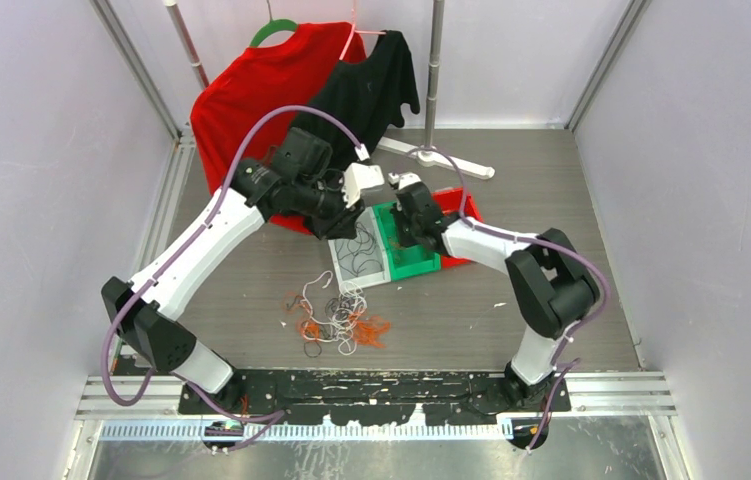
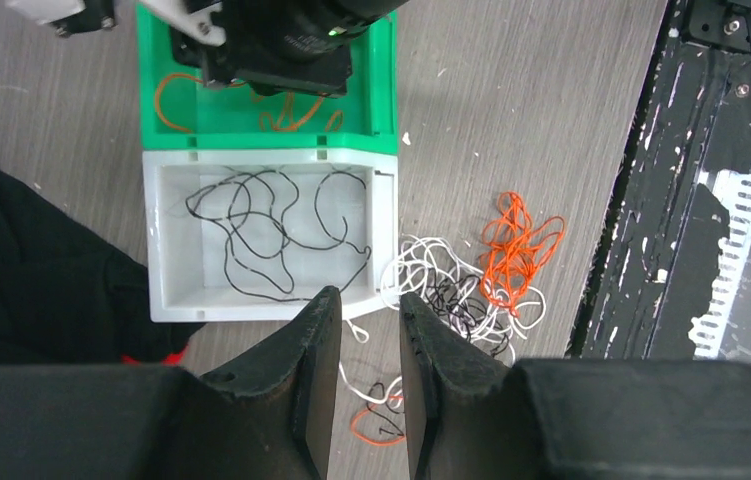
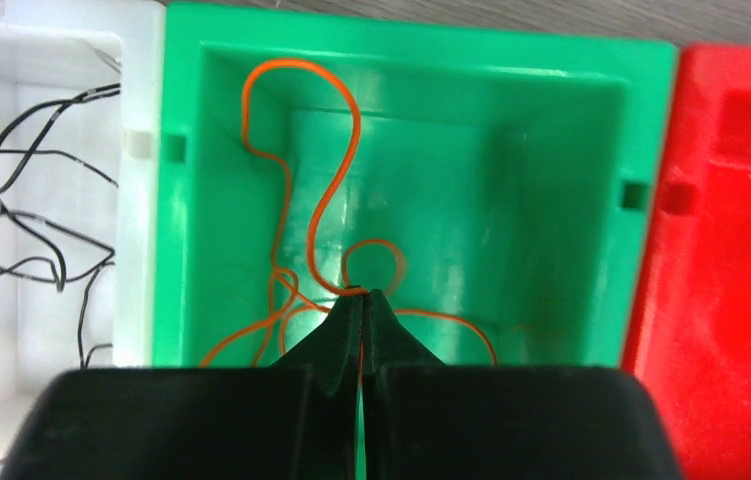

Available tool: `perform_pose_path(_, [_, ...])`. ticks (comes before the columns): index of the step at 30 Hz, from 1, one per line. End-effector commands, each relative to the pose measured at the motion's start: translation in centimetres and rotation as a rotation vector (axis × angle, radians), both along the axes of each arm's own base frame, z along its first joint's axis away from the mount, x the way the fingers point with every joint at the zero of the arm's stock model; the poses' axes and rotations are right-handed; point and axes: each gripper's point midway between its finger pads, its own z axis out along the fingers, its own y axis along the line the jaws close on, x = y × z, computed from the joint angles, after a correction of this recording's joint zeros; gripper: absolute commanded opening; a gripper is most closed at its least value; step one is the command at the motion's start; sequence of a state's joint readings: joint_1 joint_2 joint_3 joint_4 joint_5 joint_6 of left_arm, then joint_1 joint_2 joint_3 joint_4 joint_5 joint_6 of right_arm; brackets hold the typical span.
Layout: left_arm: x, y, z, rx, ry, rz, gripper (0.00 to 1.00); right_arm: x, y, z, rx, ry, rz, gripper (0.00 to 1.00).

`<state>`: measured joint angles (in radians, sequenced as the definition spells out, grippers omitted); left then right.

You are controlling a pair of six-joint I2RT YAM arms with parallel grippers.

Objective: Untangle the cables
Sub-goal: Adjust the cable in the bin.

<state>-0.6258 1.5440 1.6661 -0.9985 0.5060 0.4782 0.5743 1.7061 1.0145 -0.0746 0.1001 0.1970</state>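
A tangle of white, black and orange cables (image 1: 336,320) lies on the table in front of the bins. In the left wrist view the orange bunch (image 2: 516,245) sits to the right of the white and black loops (image 2: 441,290). A black cable (image 2: 251,230) lies loose in the white bin (image 2: 161,290). My left gripper (image 2: 366,300) hovers over that bin, open, with nothing between its fingers. My right gripper (image 3: 361,295) is down in the green bin (image 3: 511,150), shut on an orange cable (image 3: 336,190) that loops across the bin floor.
A red bin (image 3: 731,250) stands against the green one on its right. A red shirt (image 1: 251,90) and a black shirt (image 1: 371,90) hang on hangers at the back, with a white rack foot standing on the table. The black base plate (image 2: 671,200) borders the near edge.
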Motion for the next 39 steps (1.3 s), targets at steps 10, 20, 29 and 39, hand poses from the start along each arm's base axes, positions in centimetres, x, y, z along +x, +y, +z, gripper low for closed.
perform_pose_path(10, [2.1,5.4,-7.4,0.092,0.108,0.301,0.30,3.3,3.4,-0.3,-0.097,0.069,-0.168,0.01])
perform_pose_path(20, [4.1,4.3,-11.9,0.106,0.165,0.369,0.36,3.8,3.4,-0.6,0.172,0.015,-0.474,0.01])
perform_pose_path(29, [3.9,5.3,-14.2,0.123,0.166,0.352,0.36,6.6,3.2,0.5,0.349,-0.051,-0.647,0.01])
perform_pose_path(39, [3.8,6.2,-16.7,0.151,0.139,0.376,0.36,3.8,1.8,2.3,0.401,-0.068,-0.633,0.07])
